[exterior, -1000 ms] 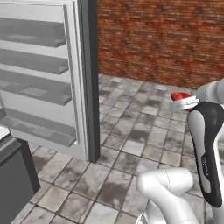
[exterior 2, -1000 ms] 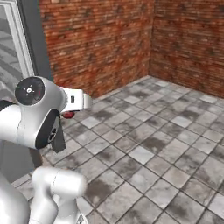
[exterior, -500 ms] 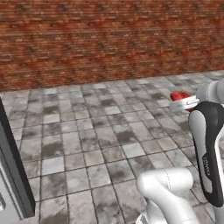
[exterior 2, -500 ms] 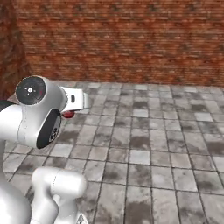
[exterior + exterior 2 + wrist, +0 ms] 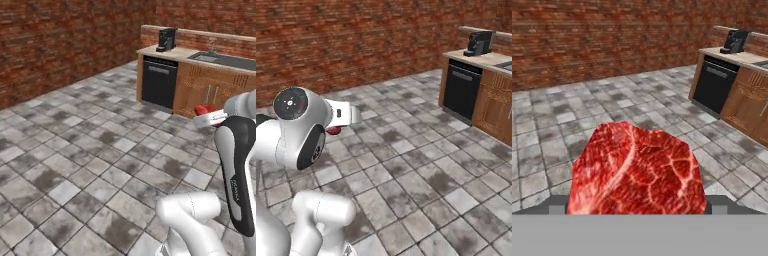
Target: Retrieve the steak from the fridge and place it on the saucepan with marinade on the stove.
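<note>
Steak (image 5: 637, 170) sat between my gripper (image 5: 637, 207) jaws, which were spread wide and clamped on it; marbled red face filled the lower hand view. In the left base view the steak (image 5: 204, 109) showed as a red bit at my hand, held up over the grey tiled floor (image 5: 90, 150). Brick wall (image 5: 356, 45) behind. Off to the side: wooden counter (image 5: 200, 52) with a black dishwasher front (image 5: 158, 82), coffee machine (image 5: 166, 39) on top, sink (image 5: 225, 59) beside it.

No readable text, label, brand, number or sign appears on anything in view except the small brand label on my arm.
</note>
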Available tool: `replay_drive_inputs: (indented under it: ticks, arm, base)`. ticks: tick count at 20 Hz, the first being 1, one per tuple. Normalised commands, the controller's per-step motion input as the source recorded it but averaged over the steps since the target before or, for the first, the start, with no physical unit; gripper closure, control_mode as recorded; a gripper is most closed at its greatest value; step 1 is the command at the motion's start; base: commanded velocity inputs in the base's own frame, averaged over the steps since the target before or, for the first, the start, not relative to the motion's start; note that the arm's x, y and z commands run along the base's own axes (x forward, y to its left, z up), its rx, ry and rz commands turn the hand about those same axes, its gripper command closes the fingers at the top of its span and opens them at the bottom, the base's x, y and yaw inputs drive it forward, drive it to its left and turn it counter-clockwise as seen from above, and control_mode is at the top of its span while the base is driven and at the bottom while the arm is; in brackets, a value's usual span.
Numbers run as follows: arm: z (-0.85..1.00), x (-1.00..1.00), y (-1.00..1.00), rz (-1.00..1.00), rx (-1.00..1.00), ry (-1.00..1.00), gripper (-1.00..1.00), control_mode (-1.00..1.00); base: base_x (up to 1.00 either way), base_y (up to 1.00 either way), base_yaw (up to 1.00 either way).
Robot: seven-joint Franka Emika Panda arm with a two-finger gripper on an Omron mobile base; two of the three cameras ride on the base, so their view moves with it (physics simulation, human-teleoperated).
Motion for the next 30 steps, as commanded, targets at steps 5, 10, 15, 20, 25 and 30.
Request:
replay_drive_inputs:
  ticks: [5,10,15,20,25,30]
  arm:
    - [0.00,0.00,0.00,0.00,0.00,0.00,1.00,1.00]
    - [0.00,0.00,0.00,0.00,0.00,0.00,1.00,1.00]
    - [0.00,0.00,0.00,0.00,0.00,0.00,1.00,1.00]
    - [0.00,0.00,0.00,0.00,0.00,0.00,1.00,1.00]
    - [0.00,0.00,0.00,0.00,0.00,0.00,1.00,1.00]
    - [0.00,0.00,0.00,0.00,0.00,0.00,1.00,1.00]
  base:
    - [0.00,0.00,-1.00]
    - [0.17,0.00,-1.00]
    - [0.82,0.21,-0.85]
    - [0.93,1.00,-0.60]
    - [0.75,0.86,-0.79]
    - [0.03,0.11,-1.00]
